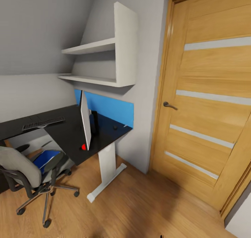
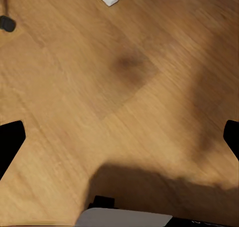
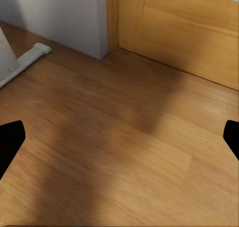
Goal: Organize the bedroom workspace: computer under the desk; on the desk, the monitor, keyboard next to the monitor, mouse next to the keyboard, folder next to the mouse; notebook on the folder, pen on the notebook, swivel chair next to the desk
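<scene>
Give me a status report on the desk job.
Both tools open over bare floor. Bright blue flat folder on grey swivel chair. Slim silver-framed keyboard on glossy black desk. Nothing blocking.

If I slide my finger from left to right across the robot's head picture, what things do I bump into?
Swivel chair with the blue folder on its seat → keyboard on the black desk → monitor → little black mouse → door handle → wooden door.
</scene>
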You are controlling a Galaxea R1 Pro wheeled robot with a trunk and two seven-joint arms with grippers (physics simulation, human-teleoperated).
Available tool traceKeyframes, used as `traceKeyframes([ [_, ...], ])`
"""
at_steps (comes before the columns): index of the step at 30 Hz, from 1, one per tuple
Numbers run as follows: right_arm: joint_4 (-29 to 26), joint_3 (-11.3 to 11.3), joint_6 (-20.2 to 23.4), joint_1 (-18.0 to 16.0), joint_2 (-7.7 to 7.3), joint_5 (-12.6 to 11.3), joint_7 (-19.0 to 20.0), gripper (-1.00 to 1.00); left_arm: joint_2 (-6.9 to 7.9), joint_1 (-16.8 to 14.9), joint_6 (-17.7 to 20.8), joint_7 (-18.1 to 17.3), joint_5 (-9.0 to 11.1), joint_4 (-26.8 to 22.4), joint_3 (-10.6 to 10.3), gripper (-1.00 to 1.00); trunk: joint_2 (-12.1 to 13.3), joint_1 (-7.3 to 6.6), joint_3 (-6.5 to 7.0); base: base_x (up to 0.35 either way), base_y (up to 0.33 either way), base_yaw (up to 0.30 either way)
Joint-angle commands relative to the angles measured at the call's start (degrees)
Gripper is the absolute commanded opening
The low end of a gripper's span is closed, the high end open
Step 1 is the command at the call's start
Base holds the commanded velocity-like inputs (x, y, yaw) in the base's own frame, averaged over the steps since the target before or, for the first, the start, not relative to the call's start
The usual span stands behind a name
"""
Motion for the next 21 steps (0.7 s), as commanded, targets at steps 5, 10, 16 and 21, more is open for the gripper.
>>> traceKeyframes([
  [5, 0.23, -0.15, -0.13, -0.04, 0.5, 2.14, -0.09, 1.0, 0.01, 0.05, -0.05, 0.07, 0.17, -0.11, 0.1, 1.0, -0.04, 0.01, -0.06, 0.0, 0.0, 0.278],
  [10, 0.34, -0.17, 0.15, -0.04, 0.63, 3.29, -0.09, 1.0, -0.07, 0.05, -0.05, 0.07, 0.18, -0.11, 0.14, 1.0, -0.04, 0.01, -0.06, 0.0, 0.0, 0.278],
  [16, 0.28, -0.24, 0.1, -0.04, 0.65, 3.35, -0.17, 1.0, 0.0, 0.05, -0.05, 0.07, 0.18, -0.11, 0.19, 1.0, -0.04, 0.01, -0.18, 0.0, 0.0, 0.207],
  [21, 0.28, -0.27, -0.03, -0.04, 0.58, 3.43, -0.03, 1.0, 0.01, 0.03, -0.05, 0.07, 0.18, -0.11, 0.2, 1.0, -0.04, 0.01, -0.22, 0.0, 0.0, 0.039],
])
